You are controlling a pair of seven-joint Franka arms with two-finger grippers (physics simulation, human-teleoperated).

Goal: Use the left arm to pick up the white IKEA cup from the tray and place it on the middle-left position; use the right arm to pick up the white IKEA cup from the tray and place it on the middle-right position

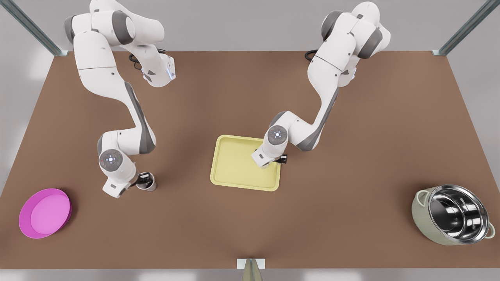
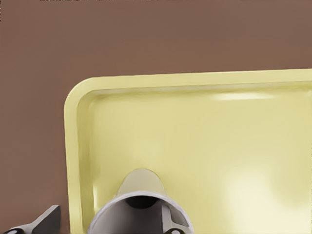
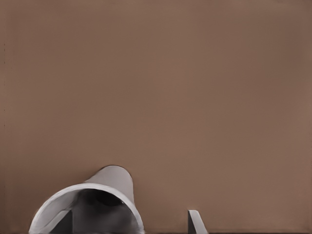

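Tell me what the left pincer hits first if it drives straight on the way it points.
The left pincer points down over the tray. The white cup sits right at it, so probably that first, then the tray floor. Depth is unclear.

Simulated lab-style robot workcell: two white arms (image 1: 117, 97) (image 1: 332, 78) are standing at the far edge of a plain brown table (image 1: 351, 218), with grey walls and metal frame posts (image 1: 31, 27) rising at the corners. Kitchenware is sitting around as props: yellow tray (image 1: 234, 164), magenta bowl (image 1: 45, 212), steel pot (image 1: 455, 214).
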